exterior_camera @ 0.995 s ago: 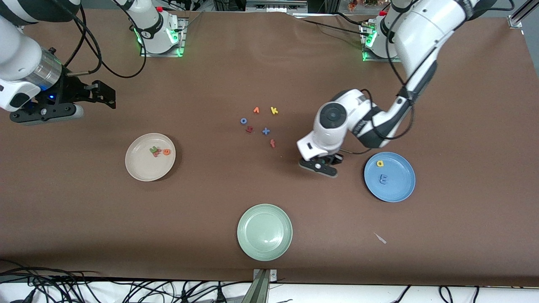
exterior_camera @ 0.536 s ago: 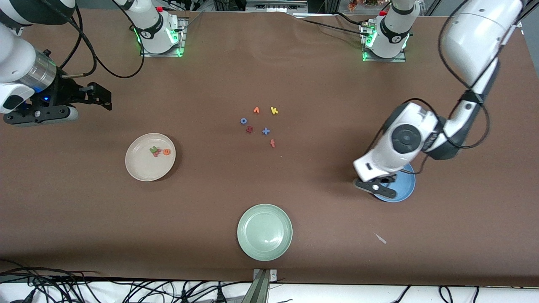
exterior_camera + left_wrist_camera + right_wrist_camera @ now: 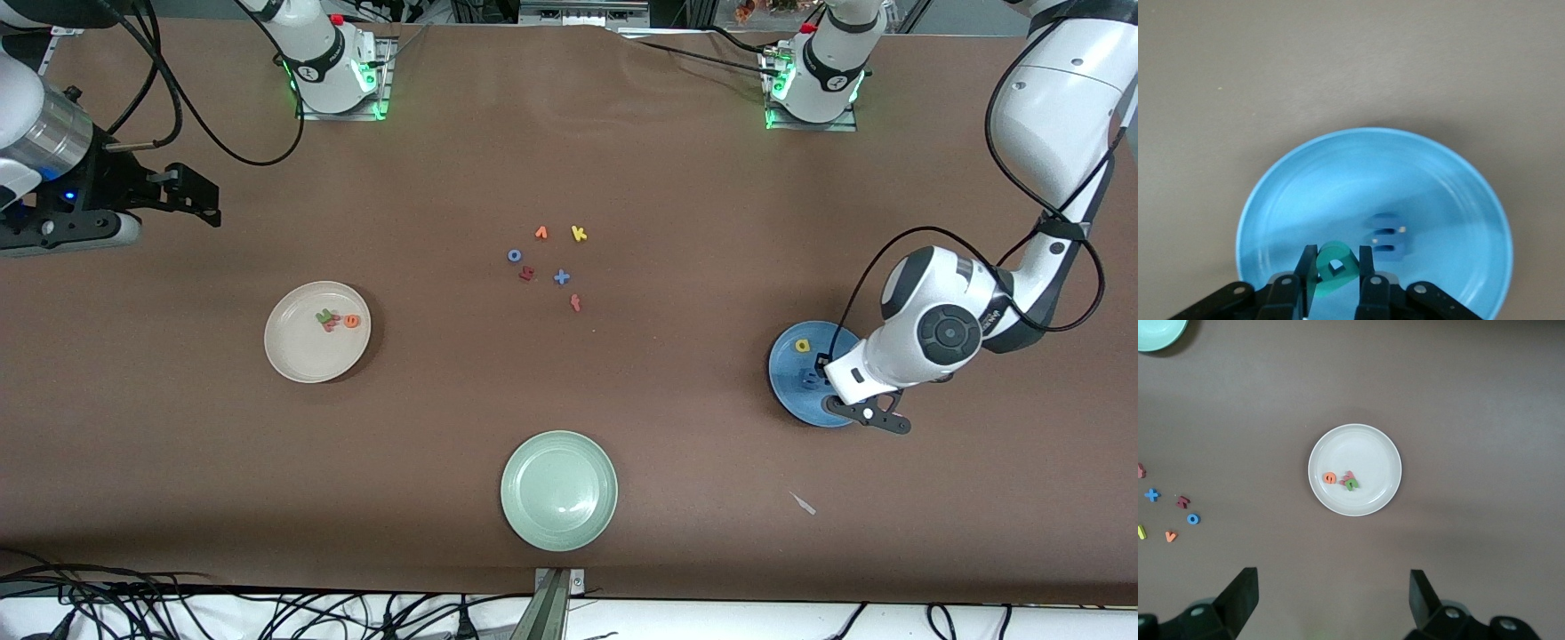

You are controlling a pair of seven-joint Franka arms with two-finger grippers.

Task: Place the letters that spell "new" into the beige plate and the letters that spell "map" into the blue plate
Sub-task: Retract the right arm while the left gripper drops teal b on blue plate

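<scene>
Over the blue plate (image 3: 789,393) (image 3: 1305,173) hangs my left gripper (image 3: 867,416) (image 3: 1335,257), shut on the teal p (image 3: 1338,270). In that plate lie the dull blue m (image 3: 1388,237) and the yellow a (image 3: 803,346). The beige plate (image 3: 302,360) (image 3: 1371,453) holds the orange e (image 3: 353,321) (image 3: 1330,478), the green n (image 3: 324,316) (image 3: 1351,484) and the pink w (image 3: 331,326) (image 3: 1346,477). My right gripper (image 3: 197,191) (image 3: 1335,600) stays open and empty, high over the right arm's end of the table.
A pale green plate (image 3: 558,489) sits nearest the front camera. Mid-table lie loose letters: orange v (image 3: 540,233), yellow k (image 3: 579,234), blue o (image 3: 514,255), a red piece (image 3: 526,274), a blue plus (image 3: 561,277), red f (image 3: 575,303). A white scrap (image 3: 803,503) lies near the blue plate.
My left arm has swung from beside the loose letters to over the blue plate, carrying the teal p. My right gripper has drifted a little toward its end of the table.
</scene>
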